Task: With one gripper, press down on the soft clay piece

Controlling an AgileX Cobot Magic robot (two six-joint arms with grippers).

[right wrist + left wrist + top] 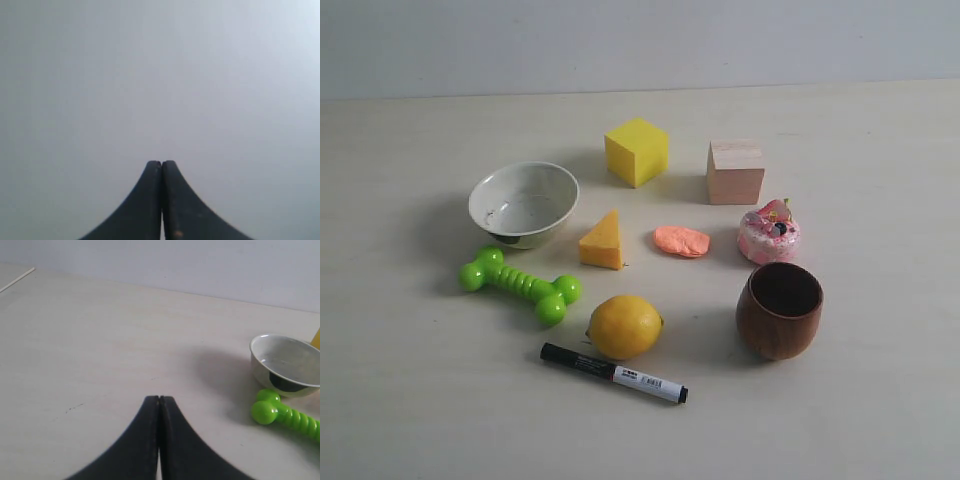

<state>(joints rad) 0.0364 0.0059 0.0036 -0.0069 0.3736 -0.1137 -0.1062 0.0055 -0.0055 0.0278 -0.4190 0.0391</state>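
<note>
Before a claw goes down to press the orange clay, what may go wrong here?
1. The clay lies between the yellow wedge and the toy cake; a claw coming down off-centre may knock one of them.
2. The clay is small and flat, so a slightly misplaced press may hit only the table.
3. Neither the shut left claw nor the shut right claw has the clay in its camera view, so aiming may be poor.

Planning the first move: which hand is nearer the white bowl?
Left, most likely. The left hand, shut, points across bare table with the bowl at the right edge of its view. The right hand, also shut, faces only blank grey; its place can't be told.
</note>
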